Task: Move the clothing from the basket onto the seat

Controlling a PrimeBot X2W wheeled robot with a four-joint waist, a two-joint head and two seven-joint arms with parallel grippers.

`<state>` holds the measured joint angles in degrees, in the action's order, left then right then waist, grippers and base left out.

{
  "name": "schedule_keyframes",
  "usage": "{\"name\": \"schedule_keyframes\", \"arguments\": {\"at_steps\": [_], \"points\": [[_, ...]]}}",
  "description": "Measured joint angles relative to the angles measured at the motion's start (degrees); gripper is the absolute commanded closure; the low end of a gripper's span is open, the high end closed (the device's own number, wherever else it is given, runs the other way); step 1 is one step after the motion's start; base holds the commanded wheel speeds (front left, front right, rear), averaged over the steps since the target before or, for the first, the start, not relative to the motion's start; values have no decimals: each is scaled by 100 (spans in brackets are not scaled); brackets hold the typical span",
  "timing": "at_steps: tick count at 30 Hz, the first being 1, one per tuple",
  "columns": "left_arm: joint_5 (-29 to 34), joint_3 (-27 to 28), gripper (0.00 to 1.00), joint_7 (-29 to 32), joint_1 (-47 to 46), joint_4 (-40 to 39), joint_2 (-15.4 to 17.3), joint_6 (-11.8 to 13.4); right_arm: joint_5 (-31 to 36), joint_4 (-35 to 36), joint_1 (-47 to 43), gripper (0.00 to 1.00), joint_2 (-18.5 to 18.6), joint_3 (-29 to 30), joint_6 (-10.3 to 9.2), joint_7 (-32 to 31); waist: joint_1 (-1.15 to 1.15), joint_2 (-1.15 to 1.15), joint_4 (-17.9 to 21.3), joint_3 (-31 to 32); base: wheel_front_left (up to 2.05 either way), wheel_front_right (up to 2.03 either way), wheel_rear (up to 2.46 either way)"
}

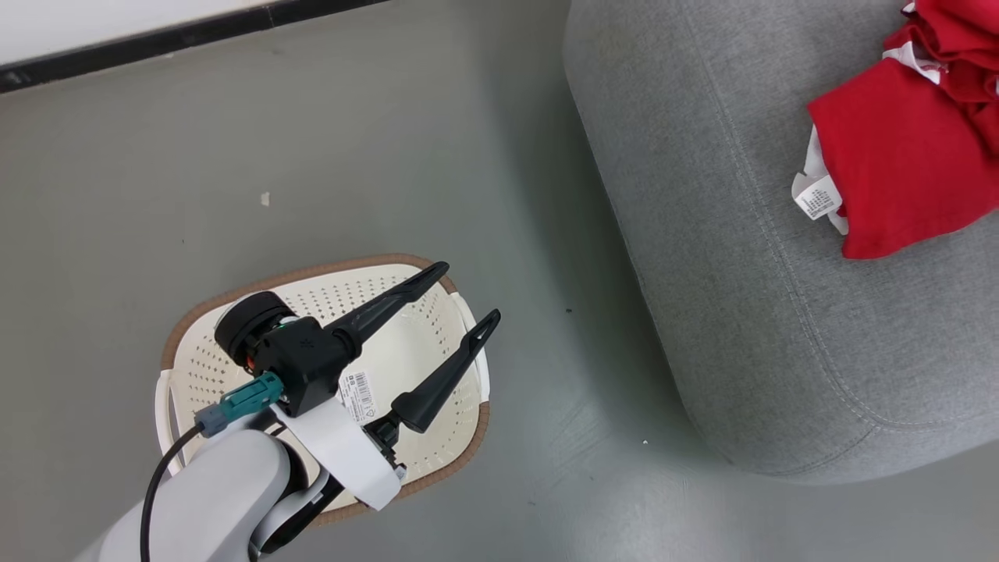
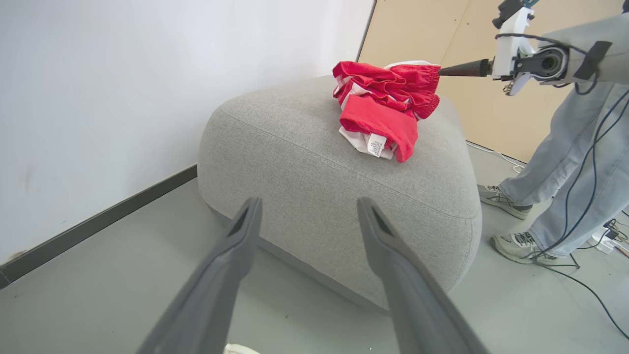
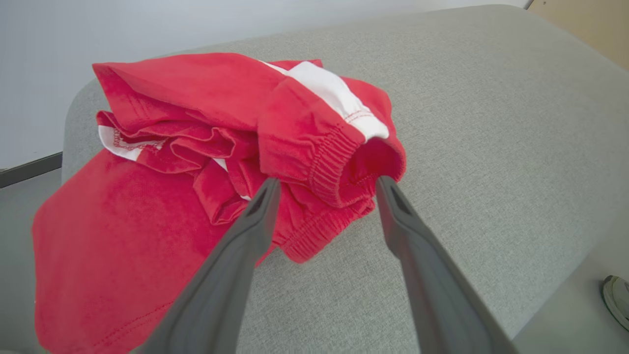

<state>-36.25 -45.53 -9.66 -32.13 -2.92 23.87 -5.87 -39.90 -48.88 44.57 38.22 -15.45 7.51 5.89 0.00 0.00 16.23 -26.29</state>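
**Red heap on the seat, both sets of jaws wide**

Head view first. One basket [image 1: 187,332] sits on the grey floor [image 1: 390,156] at the lower left of the frame. Its brown rim faces up, and its perforated bottom and one label sticker [image 1: 356,395] are in plain sight. Across it in the frame reaches the left gripper [image 1: 470,290], two dark fingers pointing to the upper right. Its jaws are spread wide and grasp nothing.

One seat [image 1: 741,312], big and grey, takes the right half of the frame. In the top right corner the clothing [image 1: 905,148] lies on it. It is one red heap with white trim, and one small white tag [image 1: 817,199] hangs at its left edge. How many garments are bundled in that heap, I can't tell.

Over to the left wrist view. The heap rests on top of the seat, in the upper middle of the frame. At the right edge stands one person, with two legs in pale jeans [image 2: 565,162] and two shoes [image 2: 506,202] on the floor.

Now the right wrist view, close in. The right gripper [image 3: 328,181] sends its two fingers up from the bottom of the frame. The jaws are released and stand well apart. The tips sit either side of a gathered elastic hem beside one white stripe. The cloth lies slack on the seat, not pinched.
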Motion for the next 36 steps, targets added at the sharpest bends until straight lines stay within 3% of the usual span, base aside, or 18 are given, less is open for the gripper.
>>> {"name": "schedule_keyframes", "arguments": {"at_steps": [14, 20, 36], "points": [[-56, 7, 0, -127, 139, 172, -81, 0, -762, 280, -179, 0, 96, -197, 0, -992, 0, 0, 130, 408, 0, 0, 0], [-67, 51, 0, -219, 237, 216, -167, 19, -717, 728, -127, 0, 389, -316, -1, -899, 0, 0, 124, 581, 0, 0, 0], [-115, 358, 0, -358, 470, 377, -216, 238, -481, 1803, 42, 0, 650, -765, -1, -374, 0, 0, -105, 1047, 0, 0, 0]]}}
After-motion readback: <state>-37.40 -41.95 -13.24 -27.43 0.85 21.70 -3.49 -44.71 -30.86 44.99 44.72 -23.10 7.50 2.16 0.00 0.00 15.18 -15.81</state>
